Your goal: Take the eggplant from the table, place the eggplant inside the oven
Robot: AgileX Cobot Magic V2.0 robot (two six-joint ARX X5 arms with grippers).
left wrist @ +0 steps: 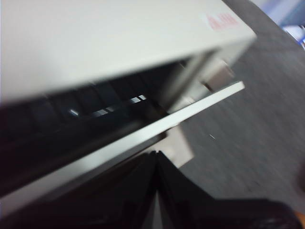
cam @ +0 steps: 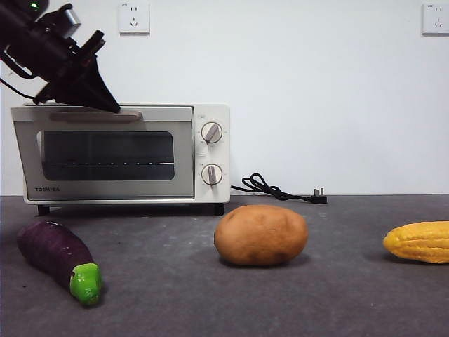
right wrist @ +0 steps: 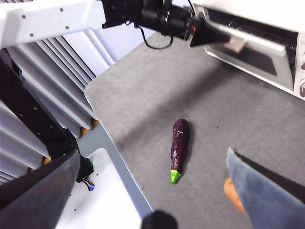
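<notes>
The dark purple eggplant (cam: 55, 254) with a green stem cap lies on the table (cam: 210, 302) in front of the oven's left end, untouched. It also shows below my right gripper (right wrist: 153, 155), which hangs open well above the eggplant (right wrist: 179, 143). The cream oven (cam: 119, 151) stands at the back left. My left gripper (cam: 105, 102) is shut, its tip against the beige handle at the door's top edge. In the left wrist view the left gripper (left wrist: 156, 160) sits at the door, which stands ajar from the oven (left wrist: 119, 43) with a dark gap showing the wire rack.
A brown potato (cam: 261, 235) lies mid-table and a yellow corn cob (cam: 421, 242) at the right edge. A black power cord (cam: 277, 189) with plug trails right of the oven. The table's left edge (right wrist: 102, 126) lies near the eggplant.
</notes>
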